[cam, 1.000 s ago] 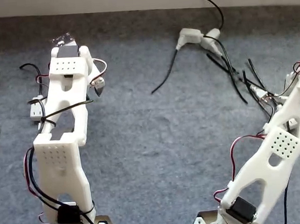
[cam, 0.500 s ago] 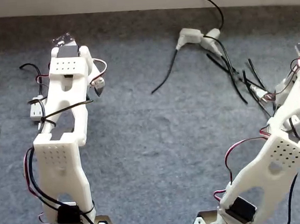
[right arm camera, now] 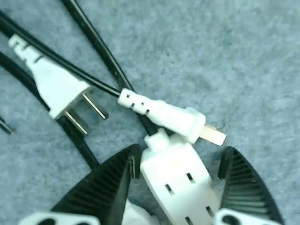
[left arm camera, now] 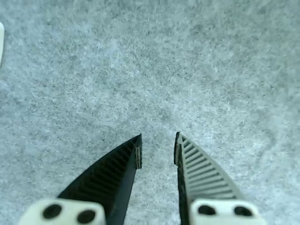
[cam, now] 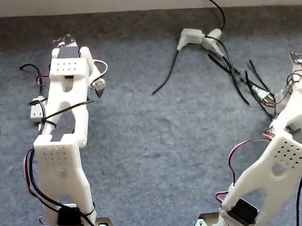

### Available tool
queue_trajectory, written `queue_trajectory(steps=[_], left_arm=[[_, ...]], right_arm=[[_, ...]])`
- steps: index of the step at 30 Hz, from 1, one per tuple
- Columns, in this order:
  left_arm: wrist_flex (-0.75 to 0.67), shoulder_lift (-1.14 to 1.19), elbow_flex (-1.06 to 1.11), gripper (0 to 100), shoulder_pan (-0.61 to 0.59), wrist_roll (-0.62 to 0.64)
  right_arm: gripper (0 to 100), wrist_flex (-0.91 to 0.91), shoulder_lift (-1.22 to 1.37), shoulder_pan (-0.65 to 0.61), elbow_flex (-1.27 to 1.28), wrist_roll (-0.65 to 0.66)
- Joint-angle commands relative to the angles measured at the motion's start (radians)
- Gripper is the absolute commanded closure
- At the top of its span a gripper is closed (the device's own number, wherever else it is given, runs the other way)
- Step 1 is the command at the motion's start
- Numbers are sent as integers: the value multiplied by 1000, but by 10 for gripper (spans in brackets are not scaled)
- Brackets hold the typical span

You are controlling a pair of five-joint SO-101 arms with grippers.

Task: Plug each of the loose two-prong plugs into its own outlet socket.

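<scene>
**First:** Right wrist view has the right gripper spread wide, astride the white outlet socket but not pinching it.

**Second:** And the plugs?

**First:** One two-prong plug lies across the socket's end, touching it. A second plug sits nearby on the carpet. I'd call this the grasping step; next it needs to close and steady that socket.

**Second:** The left gripper?

**First:** Narrowly parted over bare carpet, holding nothing.
</scene>
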Motion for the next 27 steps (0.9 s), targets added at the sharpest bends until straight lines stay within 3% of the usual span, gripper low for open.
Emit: queue_trajectory(steps=[1, 5, 11, 13, 16, 21, 27], left_arm=[[-11, -7, -2, 864, 10, 12], [-11, -7, -2, 864, 10, 12], [-11, -7, -4, 864, 10, 12], [-11, -8, -4, 864, 10, 12], [-11, -8, -4, 864, 7, 12], [-6, -8, -4, 864, 2, 12], [-3, -13, -4, 864, -13, 12]], right_arm=[[821, -12, -28, 25, -8, 9], [939, 94, -28, 36, -90, 3], [948, 435, -30, 8, -367, -14], [949, 535, -30, -13, -469, -72], [949, 530, -45, -45, -559, -204], [949, 532, -134, -150, -398, -358], [949, 527, -341, -375, -59, -551]])
